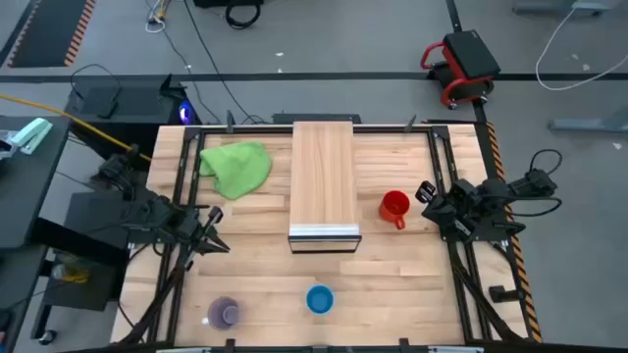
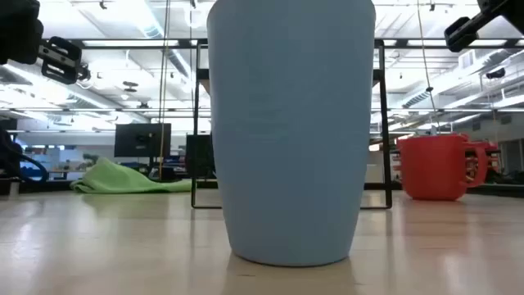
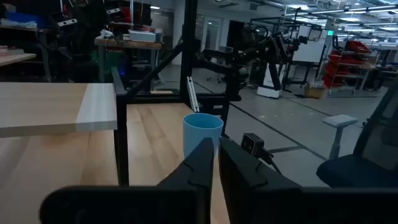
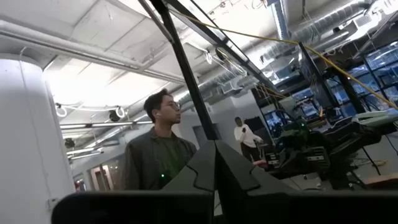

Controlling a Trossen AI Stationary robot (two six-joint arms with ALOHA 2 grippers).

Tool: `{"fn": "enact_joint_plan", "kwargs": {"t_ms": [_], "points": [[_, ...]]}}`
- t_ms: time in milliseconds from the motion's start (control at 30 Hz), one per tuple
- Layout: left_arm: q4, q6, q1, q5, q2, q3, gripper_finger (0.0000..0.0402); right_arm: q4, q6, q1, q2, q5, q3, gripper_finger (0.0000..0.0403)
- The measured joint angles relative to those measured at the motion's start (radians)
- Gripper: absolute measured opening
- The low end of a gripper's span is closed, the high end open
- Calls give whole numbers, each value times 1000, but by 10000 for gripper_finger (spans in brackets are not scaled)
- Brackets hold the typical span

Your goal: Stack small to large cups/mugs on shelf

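Observation:
The red mug (image 1: 394, 206) stands on its base on the tabletop, right of the shelf (image 1: 324, 176), its handle toward the near edge; it also shows in the low view (image 2: 438, 168). The blue cup (image 1: 320, 299) stands upright near the table's near edge and fills the low view (image 2: 291, 131). The purple cup (image 1: 225, 314) stands at the near left. The shelf's metal strip (image 1: 324, 233) faces the near edge. My left gripper (image 3: 215, 155) is shut, hovering at the table's left, with the blue cup (image 3: 203, 134) ahead of it. My right gripper (image 4: 216, 149) is shut, raised just right of the red mug.
A crumpled green cloth (image 1: 235, 167) lies on the table left of the shelf, toward the far edge. Black frame rails (image 1: 182, 186) run along the table's left and right sides. Bare wood lies between the shelf's strip end and the blue cup. A person (image 4: 158, 149) stands beyond the table.

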Motion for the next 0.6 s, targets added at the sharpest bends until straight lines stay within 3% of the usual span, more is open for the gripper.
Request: {"fn": "enact_joint_plan", "kwargs": {"t_ms": [600], "points": [[0,0,0,0,0,0,33,0,0,0,0,0,0,15]]}}
